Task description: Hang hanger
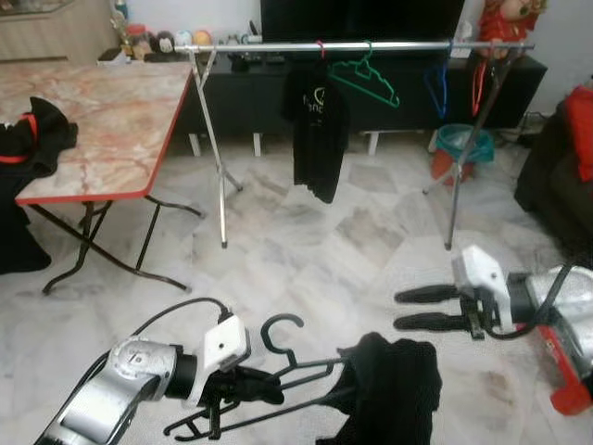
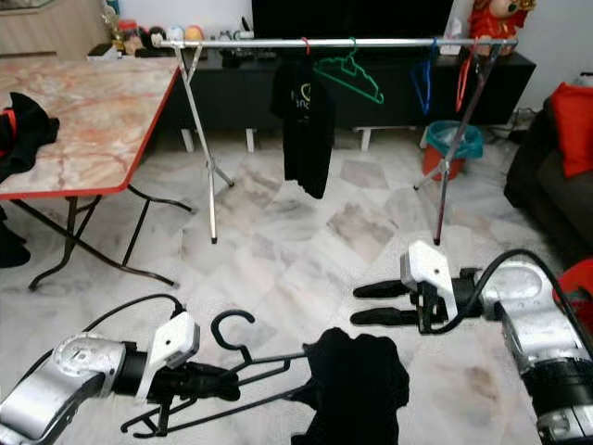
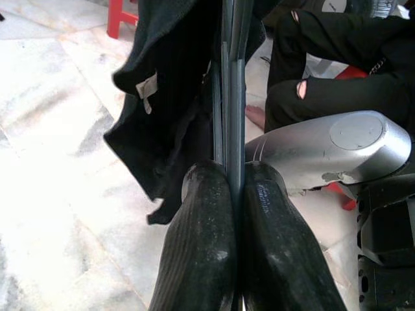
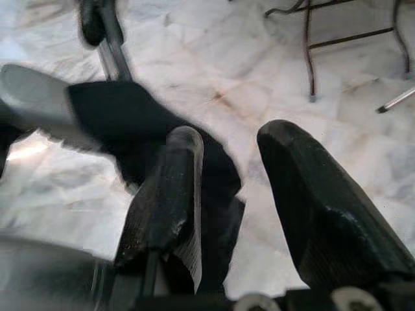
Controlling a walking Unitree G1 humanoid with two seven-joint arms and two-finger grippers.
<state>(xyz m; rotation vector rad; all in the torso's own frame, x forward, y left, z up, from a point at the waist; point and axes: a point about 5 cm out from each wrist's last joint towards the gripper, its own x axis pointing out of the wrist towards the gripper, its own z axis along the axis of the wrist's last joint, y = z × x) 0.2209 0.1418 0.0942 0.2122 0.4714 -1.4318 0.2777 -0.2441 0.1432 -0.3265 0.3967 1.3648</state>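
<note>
My left gripper (image 1: 264,387) is shut on a black hanger (image 1: 278,336), held low in front of me with its hook pointing up. A black garment (image 1: 394,385) hangs from the hanger's far end. In the left wrist view the two fingers (image 3: 201,246) clamp the hanger's thin bars (image 3: 230,78), with the garment (image 3: 168,97) beyond. My right gripper (image 1: 408,309) stands open just right of the garment, its fingers pointing left. The silver clothes rail (image 1: 352,45) stands across the room, carrying a black T-shirt (image 1: 315,130), a green hanger (image 1: 366,79), a blue hanger (image 1: 437,88) and a red hanger (image 1: 478,83).
A marble-topped folding table (image 1: 93,120) with red edging stands at the left, dark clothes (image 1: 32,134) on it. A black TV cabinet (image 1: 371,93) runs behind the rail. A teal bin (image 1: 460,144) sits at the rail's right leg. A dark sofa (image 1: 556,176) is at right. A seated person's legs (image 3: 337,71) show in the left wrist view.
</note>
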